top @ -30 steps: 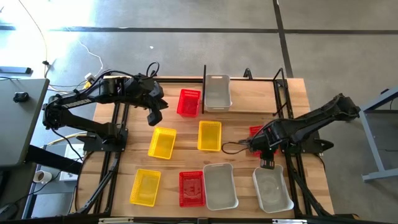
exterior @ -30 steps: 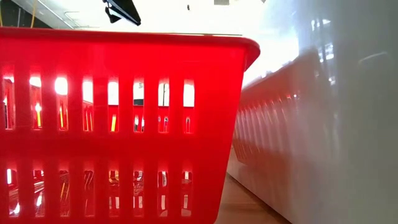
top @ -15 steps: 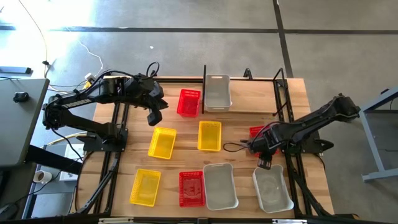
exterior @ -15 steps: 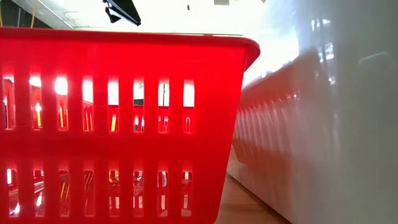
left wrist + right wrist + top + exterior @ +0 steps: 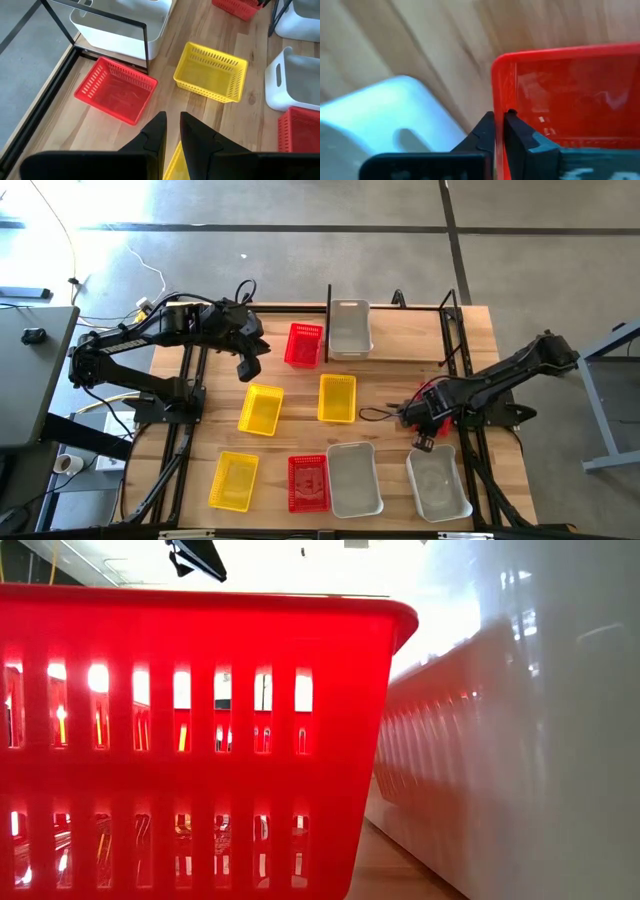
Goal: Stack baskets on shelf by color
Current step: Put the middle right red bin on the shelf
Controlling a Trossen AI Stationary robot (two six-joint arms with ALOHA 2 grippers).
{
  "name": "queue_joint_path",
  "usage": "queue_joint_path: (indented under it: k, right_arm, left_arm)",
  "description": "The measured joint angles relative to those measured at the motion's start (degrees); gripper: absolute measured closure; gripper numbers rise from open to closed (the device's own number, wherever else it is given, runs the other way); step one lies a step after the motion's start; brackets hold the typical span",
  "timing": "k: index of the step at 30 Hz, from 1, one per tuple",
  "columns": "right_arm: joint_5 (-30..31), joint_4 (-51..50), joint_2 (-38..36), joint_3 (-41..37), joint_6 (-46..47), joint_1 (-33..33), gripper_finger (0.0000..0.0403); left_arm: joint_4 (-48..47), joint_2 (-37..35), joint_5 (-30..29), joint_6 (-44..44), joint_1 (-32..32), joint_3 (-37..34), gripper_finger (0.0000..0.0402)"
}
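The right gripper [image 5: 499, 131] had just clamped its jaws onto a red basket's [image 5: 570, 90] rim, probably ready for lifting shelfward.

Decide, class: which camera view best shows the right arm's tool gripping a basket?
The right wrist view: the right tool is shut on the red basket's rim. The high view shows that tool only small, mostly covering that basket. The low and left wrist views don't show the grip.
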Motion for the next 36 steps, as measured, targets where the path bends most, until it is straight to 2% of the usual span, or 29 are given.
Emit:
queue_joint_path:
  k: [5,11,16,22,26,31,36]
  right_arm:
    - [-0.4,-0.1,0.0,5.2,0.7,0.0,0.0399]
    - [3.5,-0.4,0.0,12.0,2.9,0.0,0.0401]
    - [11.2,-1.4,0.0,17.5,1.6,0.0,0.0402]
    - [21.4,-7.0,0.0,24.2,-2.1,-1.7,0.0402]
    - [26.8,-10.8,0.0,27.6,-7.2,-4.4,0.0402]
    - [32.9,-16.3,0.0,30.1,-18.8,-8.8,0.0403]
    - [34.6,-20.3,0.0,29.4,-32.0,-14.2,0.0403]
  left_arm:
    - [0.0,0.1,0.0,0.0,0.0,0.0,0.0355]
    - [0.0,0.1,-0.4,0.0,0.0,0.0,0.0355]
    - [0.0,0.1,-0.4,0.0,0.0,0.0,0.0355]
    - [0.0,0.1,-0.4,2.2,0.0,0.0,0.0355]
    - [0.0,0.1,-0.4,3.5,0.0,0.0,0.0355]
    - [0.0,0.1,-0.5,3.5,0.0,0.0,0.0355]
    - [0.0,0.1,-0.7,3.5,0.0,0.0,0.0355]
